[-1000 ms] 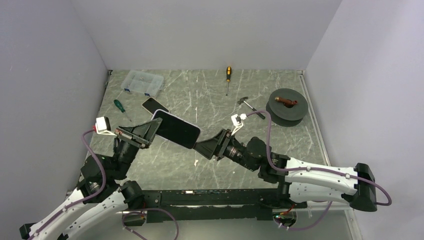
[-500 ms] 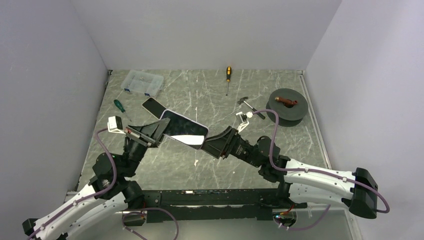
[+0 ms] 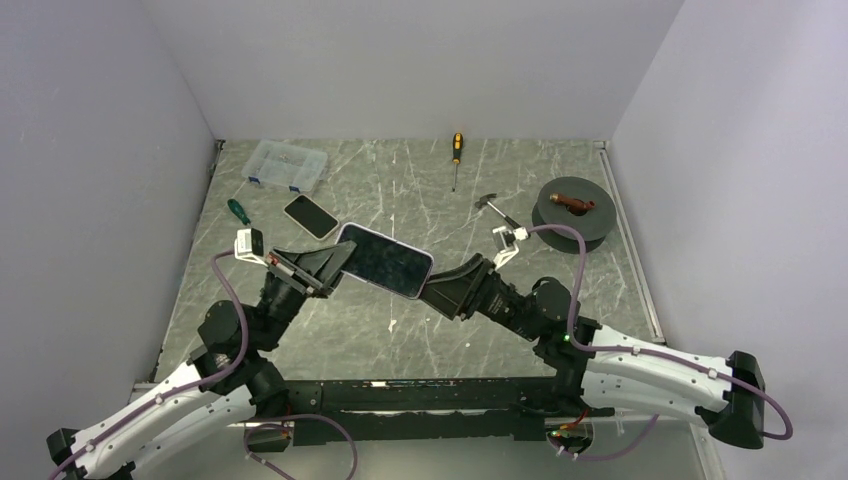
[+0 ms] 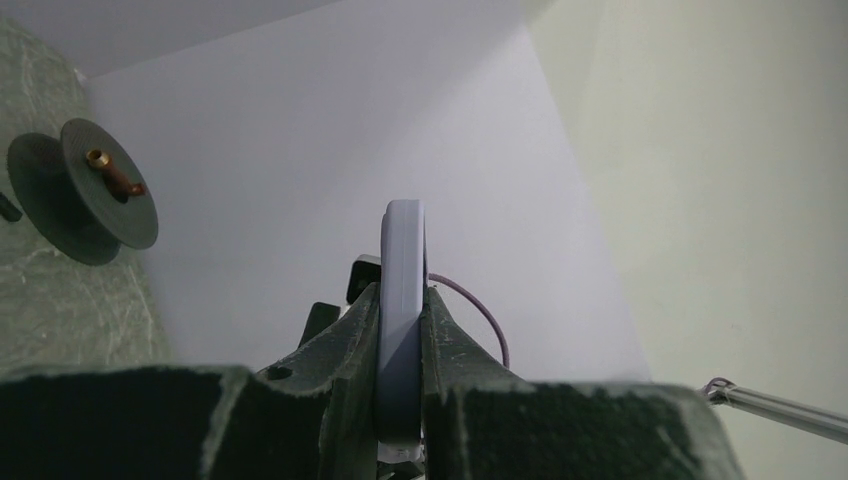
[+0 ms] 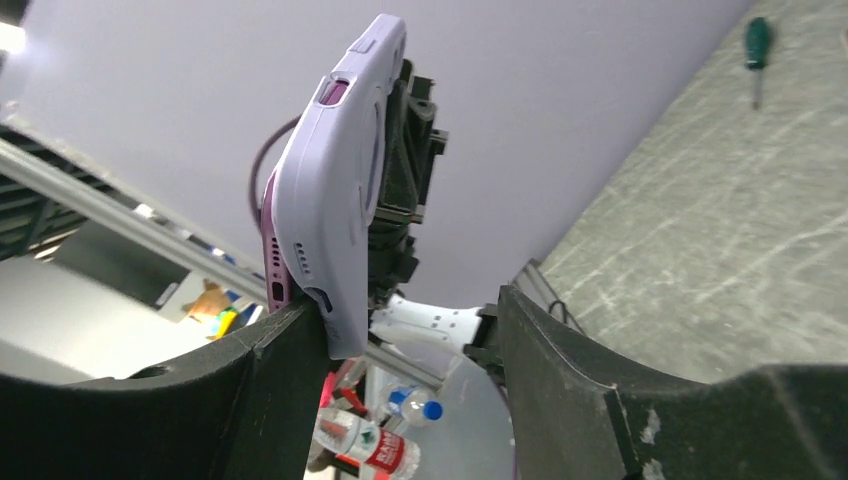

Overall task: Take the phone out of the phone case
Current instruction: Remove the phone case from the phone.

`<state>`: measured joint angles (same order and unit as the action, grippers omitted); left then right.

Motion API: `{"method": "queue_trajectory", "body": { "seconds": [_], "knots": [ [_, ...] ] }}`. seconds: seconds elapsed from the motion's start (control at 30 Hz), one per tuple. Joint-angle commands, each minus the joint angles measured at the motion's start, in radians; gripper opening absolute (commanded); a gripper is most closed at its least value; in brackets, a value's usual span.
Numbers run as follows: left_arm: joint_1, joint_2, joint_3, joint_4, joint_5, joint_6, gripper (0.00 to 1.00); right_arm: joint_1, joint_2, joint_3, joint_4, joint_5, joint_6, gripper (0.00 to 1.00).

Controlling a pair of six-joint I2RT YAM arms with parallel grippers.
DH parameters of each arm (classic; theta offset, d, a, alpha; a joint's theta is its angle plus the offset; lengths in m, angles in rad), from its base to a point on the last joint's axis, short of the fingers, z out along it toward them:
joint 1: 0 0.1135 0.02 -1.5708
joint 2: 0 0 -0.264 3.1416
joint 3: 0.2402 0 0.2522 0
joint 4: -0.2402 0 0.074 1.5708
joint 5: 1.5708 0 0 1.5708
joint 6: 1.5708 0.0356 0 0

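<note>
Left end effector [image 4: 402, 330] pinches the phone case [image 4: 403, 250] edgewise.

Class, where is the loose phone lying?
In the top view, left side, the loose phone lies right of the green screwdriver, in front of the clear box.

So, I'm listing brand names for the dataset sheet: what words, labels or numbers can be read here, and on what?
No text is readable in any view.
The red label on the bottle, right wrist view: too blurred to read.
The phone case: no marking visible.
The dark phone lying on the table: no marking visible.
</note>
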<state>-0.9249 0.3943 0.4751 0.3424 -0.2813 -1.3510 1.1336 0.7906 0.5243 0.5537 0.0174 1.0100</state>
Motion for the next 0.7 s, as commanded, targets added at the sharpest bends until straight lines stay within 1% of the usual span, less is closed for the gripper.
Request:
{"method": "queue_trajectory", "body": {
  "seconds": [0.0, 0.07, 0.1, 0.2, 0.27, 0.4, 0.5, 0.67],
  "knots": [
    [-0.012, 0.002, 0.038, -0.088, 0.084, 0.034, 0.00, -0.008, -0.041, 0.098, -0.137, 0.140, -0.073, 0.63],
    [-0.011, 0.019, 0.040, -0.070, 0.099, 0.034, 0.00, -0.007, -0.020, 0.119, -0.181, 0.155, -0.064, 0.61],
    [-0.012, 0.029, 0.041, -0.046, 0.107, 0.032, 0.00, -0.008, -0.013, 0.115, -0.176, 0.153, -0.056, 0.60],
    [-0.011, 0.054, 0.048, -0.012, 0.136, 0.033, 0.00, -0.011, -0.008, 0.074, -0.088, 0.139, -0.031, 0.55],
    [-0.012, 0.060, 0.052, 0.004, 0.146, 0.033, 0.00, -0.030, -0.006, 0.038, -0.003, 0.099, -0.007, 0.52],
    [-0.011, 0.064, 0.045, 0.026, 0.155, 0.027, 0.00, -0.078, 0.017, -0.043, 0.195, -0.005, 0.090, 0.46],
    [-0.012, 0.064, 0.020, 0.073, 0.160, 0.010, 0.00, -0.107, 0.059, -0.078, 0.350, -0.078, 0.162, 0.45],
    [-0.012, 0.060, 0.003, 0.113, 0.163, 0.004, 0.00, -0.120, 0.152, -0.083, 0.555, -0.158, 0.245, 0.43]
  ]
}}
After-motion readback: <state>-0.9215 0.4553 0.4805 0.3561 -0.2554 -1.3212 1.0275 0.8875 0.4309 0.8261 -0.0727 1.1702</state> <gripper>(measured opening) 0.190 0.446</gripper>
